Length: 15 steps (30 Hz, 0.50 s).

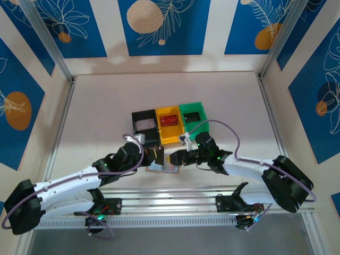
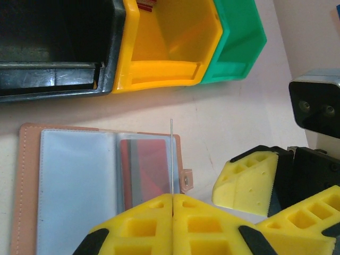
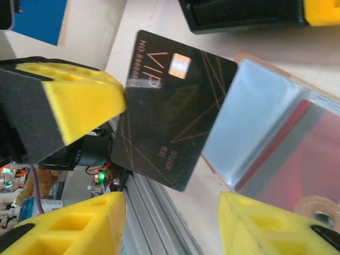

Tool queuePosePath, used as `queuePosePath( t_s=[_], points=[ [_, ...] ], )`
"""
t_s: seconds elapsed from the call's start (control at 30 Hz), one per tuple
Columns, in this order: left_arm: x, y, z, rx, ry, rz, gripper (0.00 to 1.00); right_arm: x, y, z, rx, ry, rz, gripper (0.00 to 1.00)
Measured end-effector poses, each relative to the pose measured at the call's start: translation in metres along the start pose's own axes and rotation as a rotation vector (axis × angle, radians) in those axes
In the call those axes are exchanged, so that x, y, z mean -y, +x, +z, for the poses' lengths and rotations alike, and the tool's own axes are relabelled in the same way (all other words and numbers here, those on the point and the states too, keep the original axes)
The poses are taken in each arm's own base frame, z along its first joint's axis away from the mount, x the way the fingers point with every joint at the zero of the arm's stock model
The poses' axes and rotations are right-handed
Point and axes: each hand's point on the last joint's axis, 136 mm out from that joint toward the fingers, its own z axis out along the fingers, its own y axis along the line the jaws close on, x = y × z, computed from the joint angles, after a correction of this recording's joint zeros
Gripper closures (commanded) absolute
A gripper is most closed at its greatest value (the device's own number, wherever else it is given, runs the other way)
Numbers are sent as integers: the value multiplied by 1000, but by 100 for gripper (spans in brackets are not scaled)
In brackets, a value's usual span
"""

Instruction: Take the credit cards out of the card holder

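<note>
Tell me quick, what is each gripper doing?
Left gripper: shut on a black card.
Right gripper: open, holding nothing.

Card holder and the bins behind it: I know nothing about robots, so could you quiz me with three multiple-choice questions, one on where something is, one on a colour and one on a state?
1. Where does the loose red card lie?
A. in the black bin
B. in the yellow bin
C. in the green bin

2. What colour is the VIP card pinched by the left gripper?
A. black
B. white
C. blue

3. How is the card holder lying?
A. snapped shut
B. open and flat
C. standing on edge

Answers:
1 B: the top view shows it inside that bin.
2 A: the right wrist view shows its black face.
3 B: its clear pockets face up, with a second red card in one.
</note>
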Motion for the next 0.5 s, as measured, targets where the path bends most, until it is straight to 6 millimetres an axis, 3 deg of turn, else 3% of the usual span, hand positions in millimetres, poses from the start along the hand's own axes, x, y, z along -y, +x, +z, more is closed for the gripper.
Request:
queuePosePath(
  t_s=[0.5],
  points=[
    [13, -3, -3, 2, 57, -41, 100, 1, 4, 11, -30, -44, -9, 50]
  ],
)
